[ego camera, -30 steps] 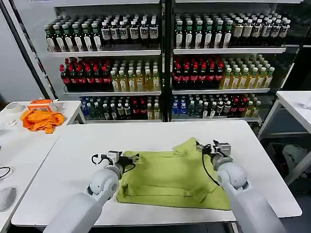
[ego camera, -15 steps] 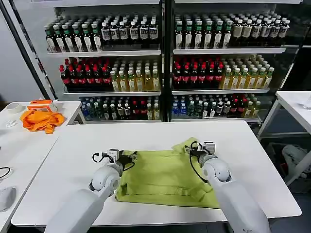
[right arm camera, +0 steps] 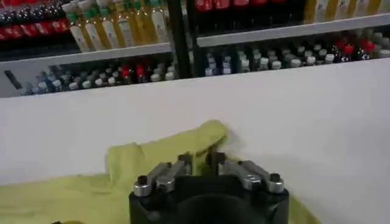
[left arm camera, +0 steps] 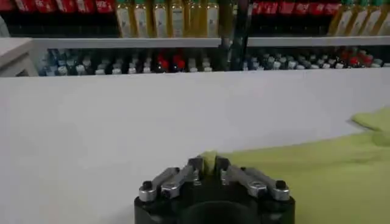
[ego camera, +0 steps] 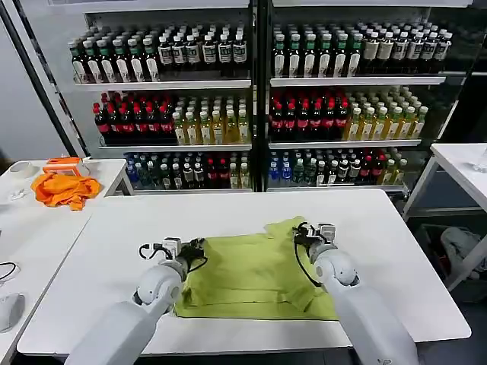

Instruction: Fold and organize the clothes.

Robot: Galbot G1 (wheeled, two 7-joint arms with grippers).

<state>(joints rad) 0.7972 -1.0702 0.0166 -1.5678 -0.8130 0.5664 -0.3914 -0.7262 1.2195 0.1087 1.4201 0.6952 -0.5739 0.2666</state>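
1. shirt status: the light yellow-green cotton t-shirt (ego camera: 255, 275) lies partly folded on the white table (ego camera: 114, 251), far edge bunched.
2. left gripper (left arm camera: 208, 165) is pinched tight on the shirt's far left corner.
3. right gripper (right arm camera: 199, 161) is clamped on the far right corner.
4. i'd say roughly mid-fold, with final folds and tidying left.

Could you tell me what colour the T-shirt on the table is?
The T-shirt is plain light yellow-green, best seen in the head view.
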